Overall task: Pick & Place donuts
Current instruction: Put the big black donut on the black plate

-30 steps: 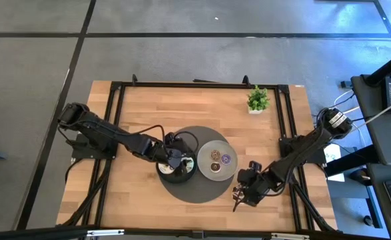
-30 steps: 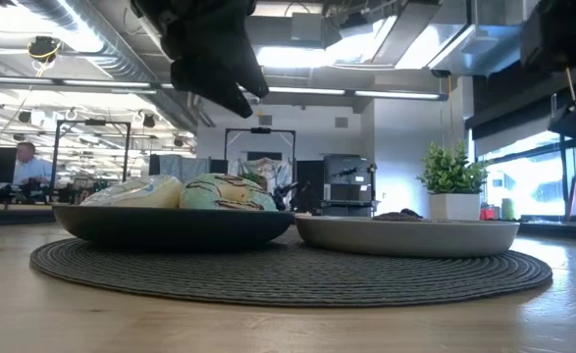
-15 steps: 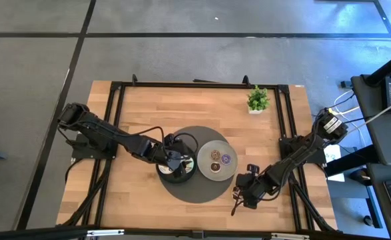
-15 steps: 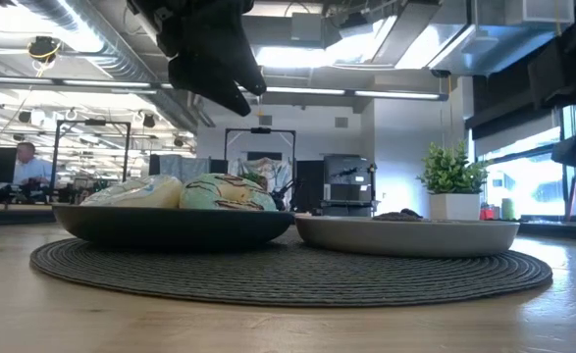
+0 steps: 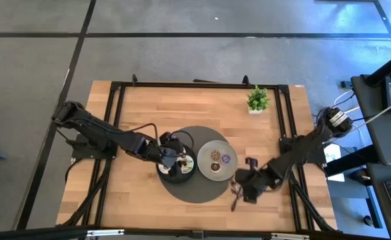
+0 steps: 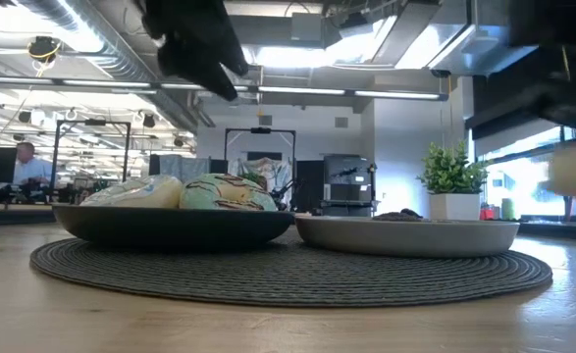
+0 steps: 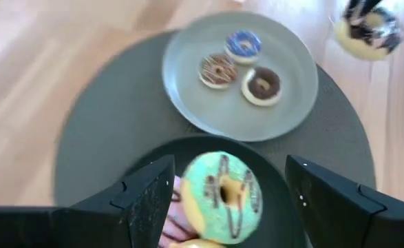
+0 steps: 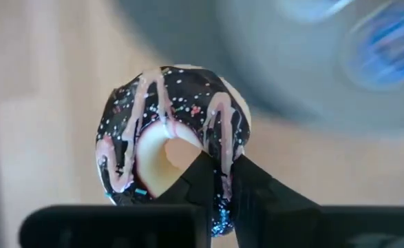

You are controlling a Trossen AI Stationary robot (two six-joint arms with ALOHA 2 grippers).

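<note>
My right gripper (image 5: 238,193) is shut on a donut (image 8: 171,127) with dark icing and pink drizzle, above the bare wood just right of the round mat (image 5: 188,190). The left wrist view shows the same donut (image 7: 367,31) beyond the grey plate. My left gripper (image 5: 172,160) hovers open over the dark plate (image 6: 170,224), its fingers on either side of a green-iced donut (image 7: 222,196) lying below them. The grey plate (image 7: 188,103) holds three small donuts: blue (image 7: 243,45), sprinkled brown (image 7: 217,70) and chocolate (image 7: 263,84). My right gripper pinches the donut's ring wall (image 8: 224,180): one finger (image 8: 198,182) stands in the hole and the other (image 8: 270,200) outside it. The fingers slant steeply down from above. The donut is lifted clear of the table, tilted with its iced face toward the wrist camera.
A small green potted plant (image 5: 258,100) stands at the far right of the table. Black frame rails (image 5: 115,120) run along the left and right sides. Bare wood lies near and far of the mat.
My right gripper has shut on the dark-iced donut, which lay on the wood right of the mat, and has risen with it; the donut now hangs clear of the table.
</note>
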